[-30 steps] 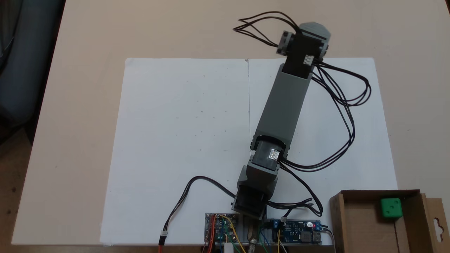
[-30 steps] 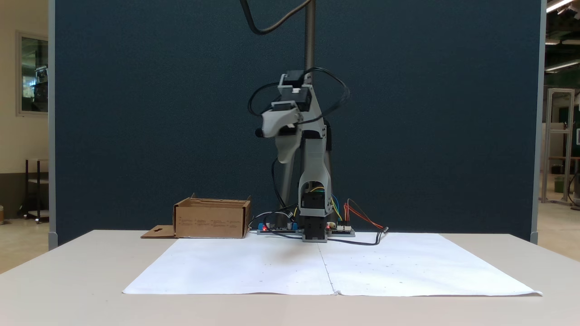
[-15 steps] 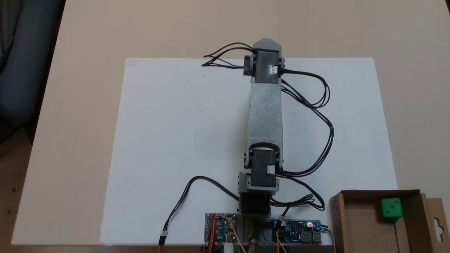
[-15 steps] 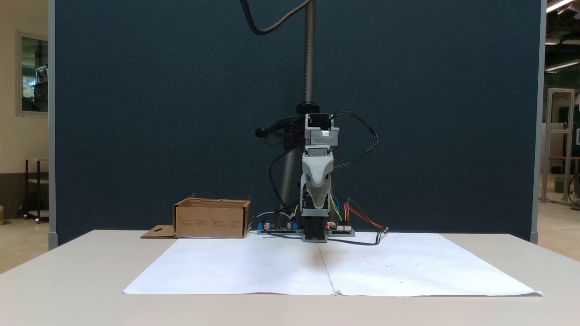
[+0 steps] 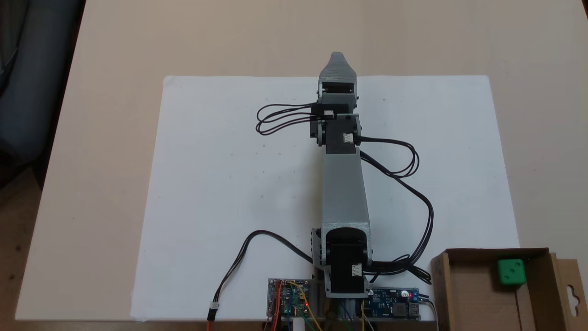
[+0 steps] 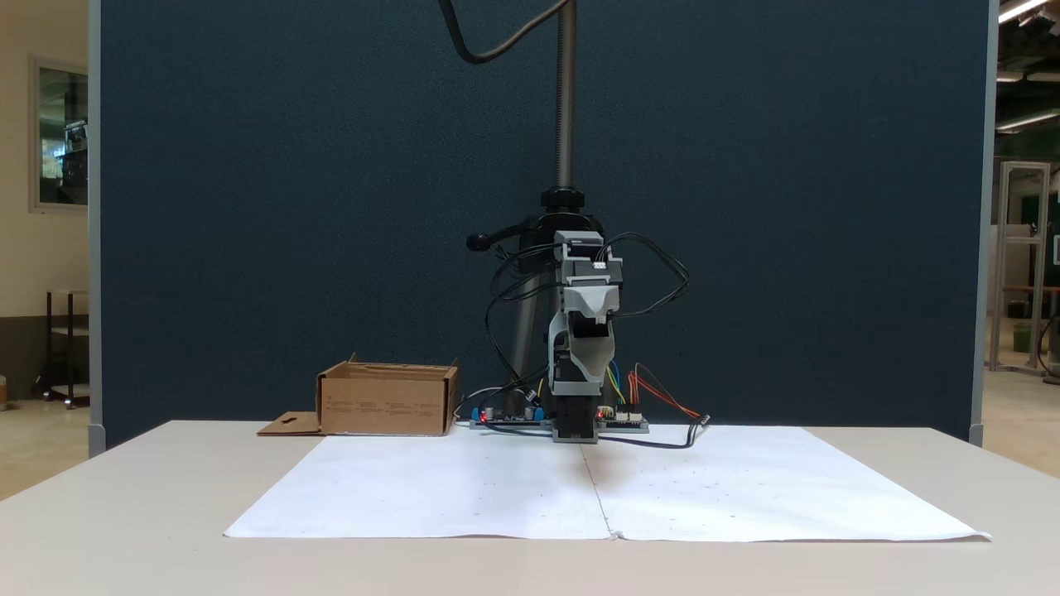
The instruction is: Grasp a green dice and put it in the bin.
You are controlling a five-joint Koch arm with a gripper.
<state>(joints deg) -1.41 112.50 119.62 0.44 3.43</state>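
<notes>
Look at the fixed view from above: your green dice (image 5: 511, 271) sits inside the bin (image 5: 464, 294), near its upper right corner as that view shows it, resting on the cardboard floor with three pips facing up. The bin stands at the lower right edge of that view, just beside the circuit boards (image 5: 390, 307) at the arm's base, with its hang-hole flap (image 5: 569, 289) lying flat on the surface (image 5: 115, 46) on the outer side. In the fixed view from the front, the bin (image 6: 387, 404) stands left of the arm, and its walls hide the dice.

Your arm (image 5: 344, 193) stretches straight along the seam of the white paper sheet (image 5: 220, 184), well apart from the bin. The pincer (image 5: 337, 57) points toward the far edge of the paper and carries nothing, and its jaws are partly open.
</notes>
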